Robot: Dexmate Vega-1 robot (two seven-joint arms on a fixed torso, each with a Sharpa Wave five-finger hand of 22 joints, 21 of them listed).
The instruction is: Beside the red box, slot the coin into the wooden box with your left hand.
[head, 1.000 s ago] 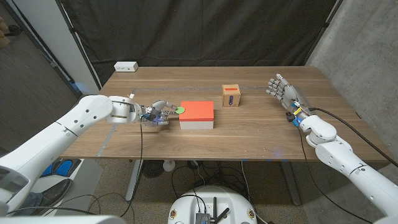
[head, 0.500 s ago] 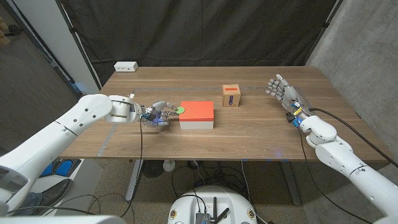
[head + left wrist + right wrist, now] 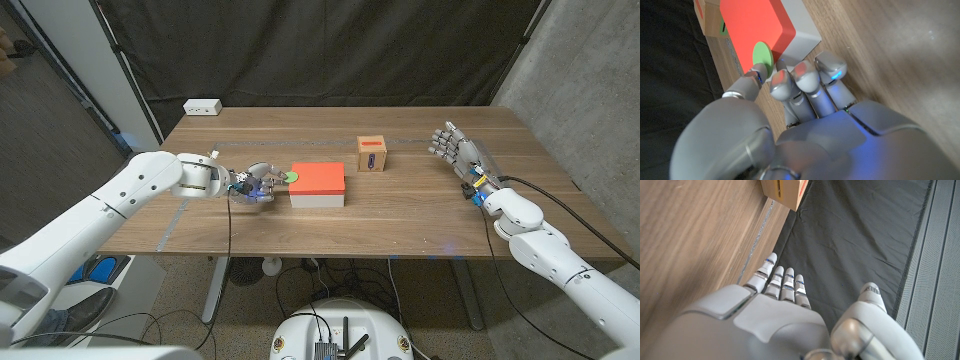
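Green coin (image 3: 763,54) lies against the red box's (image 3: 317,183) left end near the table's (image 3: 400,215) middle, the left hand's (image 3: 250,187) fingertips (image 3: 780,82) already shut on it, grip unconfirmed. Next: lift and carry it to the wooden box (image 3: 372,154). Right hand (image 3: 462,152) waits, fingers spread.

The coin (image 3: 763,55) seems touched by robot hand fingertips (image 3: 780,83), contact unclear.

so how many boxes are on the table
3: the red box near the left hand, the wooden box behind it toward the middle, and a small white box at the far left corner.
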